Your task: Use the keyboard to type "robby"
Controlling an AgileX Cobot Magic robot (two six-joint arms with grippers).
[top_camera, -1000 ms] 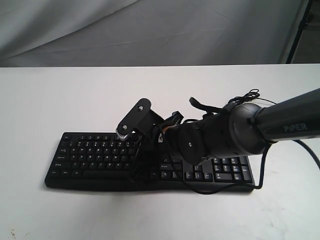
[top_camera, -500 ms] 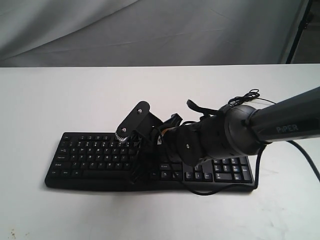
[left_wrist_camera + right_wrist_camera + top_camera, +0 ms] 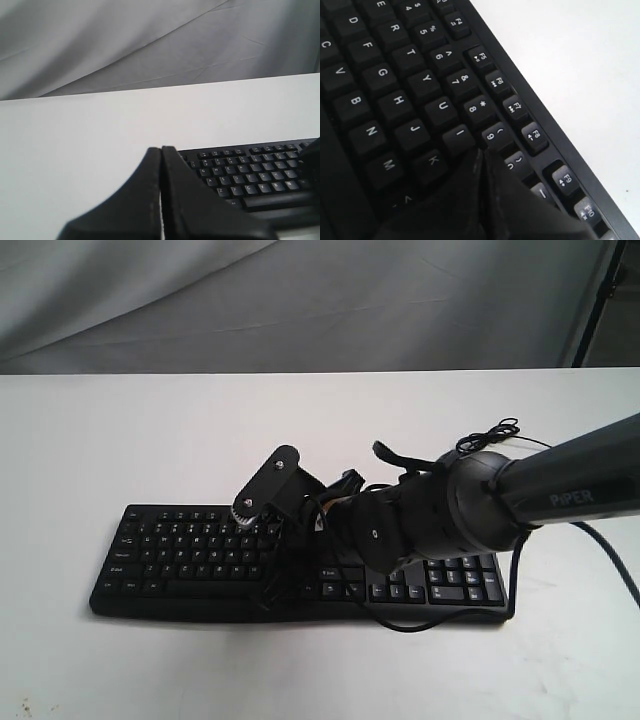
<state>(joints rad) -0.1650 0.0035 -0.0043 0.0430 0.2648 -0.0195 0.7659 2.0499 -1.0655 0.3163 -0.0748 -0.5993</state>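
Note:
The black keyboard (image 3: 170,562) lies flat on the white table (image 3: 90,450). My right gripper (image 3: 270,558) reaches in from the right and hangs over the letter block, jaws pressed together and holding nothing. In the right wrist view its tips (image 3: 481,151) sit low over the keyboard (image 3: 395,100), in the spot ringed by the I, 9, 0 and K keys; the key beneath them is hidden. In the left wrist view my left gripper (image 3: 161,149) is shut and empty, off the left end of the keyboard (image 3: 250,170). That gripper is outside the exterior view.
A thin black cable (image 3: 497,430) curls on the table behind the right arm (image 3: 560,490). A grey cloth backdrop (image 3: 300,300) hangs behind the table's far edge. A dark stand leg (image 3: 598,295) rises at the far right.
The right arm has barely moved over the keys. Its gripper stayed shut throughout.

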